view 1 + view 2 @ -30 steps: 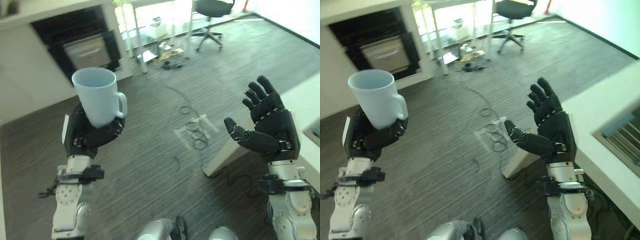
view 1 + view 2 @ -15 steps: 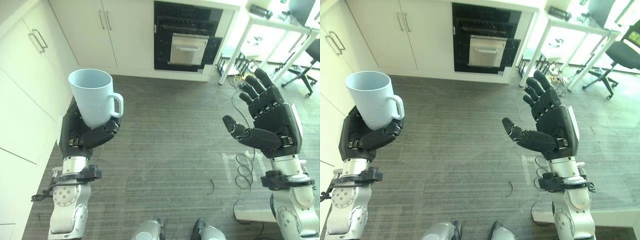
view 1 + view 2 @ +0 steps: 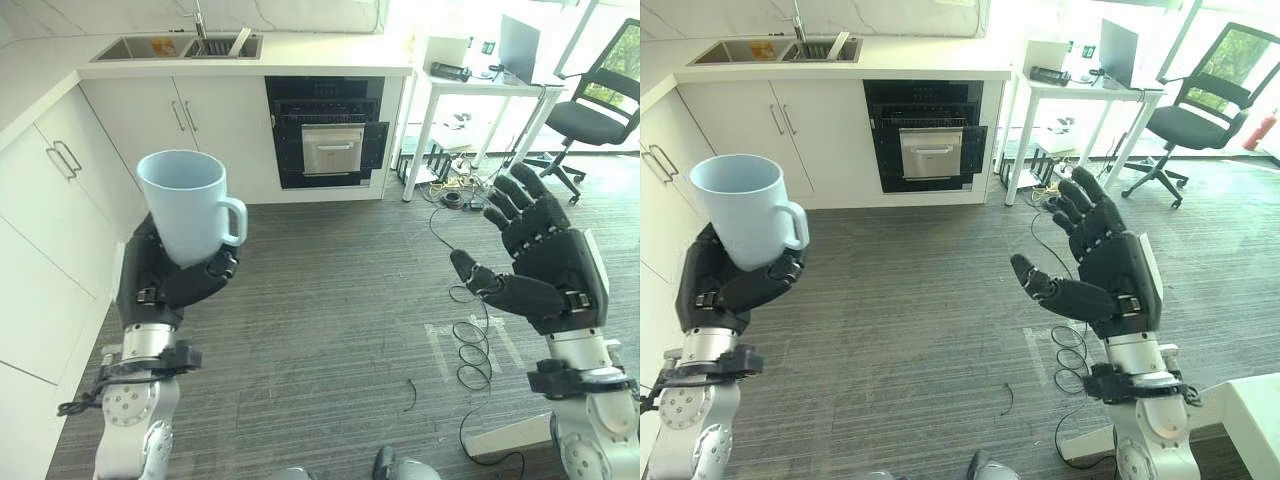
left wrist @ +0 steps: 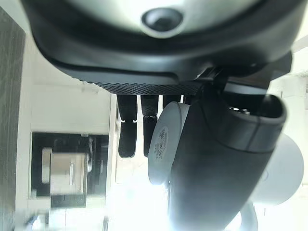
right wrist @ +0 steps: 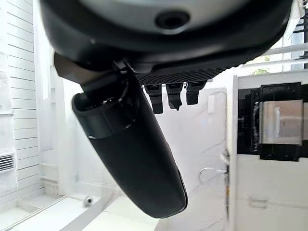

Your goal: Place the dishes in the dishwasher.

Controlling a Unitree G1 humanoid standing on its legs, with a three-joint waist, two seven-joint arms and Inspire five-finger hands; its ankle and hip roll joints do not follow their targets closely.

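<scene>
One pale blue ceramic mug (image 3: 189,204) stands upright in the left hand (image 3: 160,281), raised above the dark grey plank floor (image 3: 330,310) with its handle toward the robot's right. The fingers (image 4: 127,130) and thumb curl round the mug's lower part, grasping it near its base. Beyond it, white cabinet fronts (image 3: 50,200) run along the floor's left edge and the far wall, under a white table (image 3: 300,55) with a steel sink (image 3: 185,45) sunk into it. A black built-in dishwasher (image 3: 327,130) sits in the far cabinets, its front standing open with a silver rack showing. Further right stand a white-legged desk (image 3: 480,85) and a black office chair (image 3: 590,110). The right hand (image 3: 545,275) is held up, well apart from the mug, fingers (image 3: 515,205) spread and straight, holding nothing.
</scene>
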